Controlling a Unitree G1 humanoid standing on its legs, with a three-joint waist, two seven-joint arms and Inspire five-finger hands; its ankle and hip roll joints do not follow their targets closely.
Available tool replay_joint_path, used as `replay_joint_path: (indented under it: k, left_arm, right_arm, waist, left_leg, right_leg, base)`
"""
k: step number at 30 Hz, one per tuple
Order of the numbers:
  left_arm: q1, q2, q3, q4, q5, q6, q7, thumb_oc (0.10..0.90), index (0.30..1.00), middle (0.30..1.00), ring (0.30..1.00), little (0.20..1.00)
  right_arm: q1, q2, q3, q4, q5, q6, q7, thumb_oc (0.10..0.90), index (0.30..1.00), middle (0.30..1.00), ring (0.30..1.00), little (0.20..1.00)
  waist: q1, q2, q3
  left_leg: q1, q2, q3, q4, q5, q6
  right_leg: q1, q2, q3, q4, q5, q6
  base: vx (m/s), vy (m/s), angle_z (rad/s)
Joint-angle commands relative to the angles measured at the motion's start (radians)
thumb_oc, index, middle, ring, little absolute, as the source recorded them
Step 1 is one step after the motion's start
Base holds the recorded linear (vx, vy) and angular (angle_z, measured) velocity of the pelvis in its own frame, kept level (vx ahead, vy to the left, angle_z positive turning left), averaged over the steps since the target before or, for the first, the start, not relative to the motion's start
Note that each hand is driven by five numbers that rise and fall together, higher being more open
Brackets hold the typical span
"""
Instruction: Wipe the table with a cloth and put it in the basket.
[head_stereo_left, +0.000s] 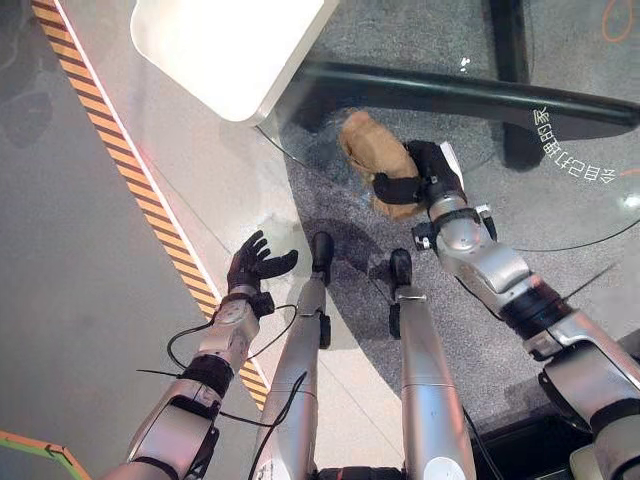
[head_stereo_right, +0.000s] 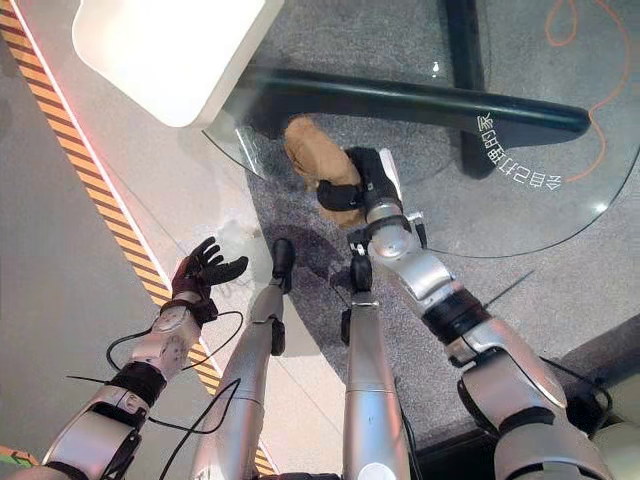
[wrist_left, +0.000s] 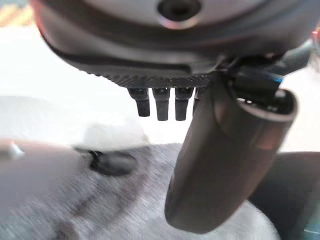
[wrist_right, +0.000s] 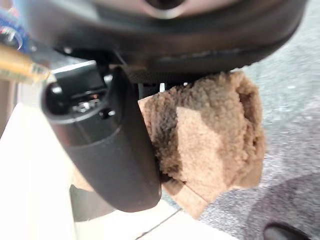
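**Cloth Held at the Glass Table's Near Edge**

The left hand (head_stereo_left: 255, 265) hung over bare floor beside the striped floor tape (head_stereo_left: 130, 180), fingers spread and holding nothing. A white bin (head_stereo_left: 230, 45) stood at the glass table (head_stereo_left: 560, 215)'s far-left edge. The right hand (head_stereo_left: 425, 180) was clamped on the tan cloth (head_stereo_left: 372, 150), bunched at the near-left edge.

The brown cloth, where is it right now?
The brown cloth is bunched in the robot's right hand, on the near edge of the glass table, just below the white bin's corner.
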Motion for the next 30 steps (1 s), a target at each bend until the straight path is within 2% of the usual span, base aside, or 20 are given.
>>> replay_joint_path:
  k: [1,2,4,7,9,14,22,30]
  left_arm:
    - [0.178,-0.036,0.011,-0.05,-0.028,-0.252,-0.128,0.8,0.9,0.9,0.9,0.9]
    - [0.256,-0.03,0.013,-0.104,-0.041,-0.318,-0.198,0.8,0.9,0.9,0.9,0.9]
    - [0.332,-0.012,0.012,-0.194,-0.091,-0.361,-0.276,0.8,0.9,0.9,0.9,0.9]
    - [0.43,0.028,0.018,-0.407,-0.158,-0.387,-0.387,0.8,0.9,0.9,0.9,0.9]
    - [0.445,0.039,0.019,-0.497,-0.169,-0.379,-0.408,0.8,0.9,0.9,0.9,0.9]
    - [0.45,0.071,0.011,-0.686,-0.3,-0.321,-0.547,0.8,0.9,0.9,0.9,0.9]
    - [0.418,0.055,-0.025,-0.795,-0.59,-0.168,-0.734,0.8,0.9,0.9,0.9,0.9]
    - [0.387,0.074,-0.051,-0.873,-0.718,-0.097,-0.799,0.8,0.9,0.9,0.9,0.9]
  right_arm:
    - [0.016,-0.008,-0.095,-0.242,-0.001,-0.217,0.039,0.1,0.3,0.3,0.3,0.2]
    - [0.086,-0.018,-0.14,-0.268,-0.014,-0.269,0.071,0.1,0.3,0.3,0.3,0.2]
    - [0.166,-0.013,-0.202,-0.313,-0.028,-0.312,0.11,0.1,0.3,0.3,0.3,0.2]
    - [0.299,-0.002,-0.298,-0.442,-0.063,-0.355,0.175,0.1,0.3,0.3,0.3,0.2]
    - [0.335,-0.008,-0.325,-0.513,-0.057,-0.352,0.199,0.1,0.3,0.3,0.3,0.2]
    - [0.382,-0.034,-0.355,-0.643,-0.012,-0.37,0.29,0.1,0.3,0.3,0.3,0.2]
    - [0.352,0.001,-0.326,-0.73,0.051,-0.417,0.43,0.1,0.3,0.3,0.3,0.2]
    - [0.339,-0.012,-0.277,-0.768,0.023,-0.398,0.471,0.1,0.3,0.3,0.3,0.2]
  waist:
    - [0.007,-0.001,-0.02]
    - [0.008,0.006,-0.02]
    - [0.01,0.012,-0.02]
    - [0.007,0.018,-0.02]
    - [0.002,0.019,-0.02]
    - [-0.015,0.02,-0.02]
    - [-0.026,0.016,-0.02]
    - [-0.033,0.011,-0.02]
  left_leg:
    - [0.055,-0.057,0.084,0.142,-0.151,0.14]
    - [0.063,-0.06,0.081,0.141,-0.153,0.136]
    - [0.072,-0.063,0.078,0.139,-0.155,0.133]
    - [0.085,-0.069,0.076,0.139,-0.167,0.139]
    - [0.085,-0.069,0.077,0.142,-0.17,0.143]
    - [0.08,-0.063,0.082,0.155,-0.172,0.152]
    - [0.084,-0.052,0.083,0.159,-0.165,0.156]
    - [0.073,-0.035,0.088,0.163,-0.153,0.154]
  right_leg:
    - [0.035,0.047,-0.017,-0.194,0.114,0.021]
    - [0.046,0.047,-0.017,-0.198,0.114,0.022]
    - [0.058,0.049,-0.017,-0.201,0.113,0.022]
    - [0.076,0.052,-0.019,-0.211,0.108,0.017]
    - [0.077,0.052,-0.021,-0.212,0.107,0.014]
    - [0.073,0.05,-0.02,-0.204,0.106,0.003]
    - [0.078,0.045,-0.021,-0.192,0.108,-0.005]
    - [0.066,0.038,-0.019,-0.178,0.114,-0.009]
  base:
    - [-0.08,-0.071,0.0]
    - [-0.05,-0.051,0.01]
    - [-0.05,-0.069,0.0]
    - [-0.04,-0.047,0.0]
    - [-0.03,-0.013,-0.01]
    - [-0.01,0.0,0.06]
    - [0.0,0.0,0.0]
    - [0.0,0.0,0.0]
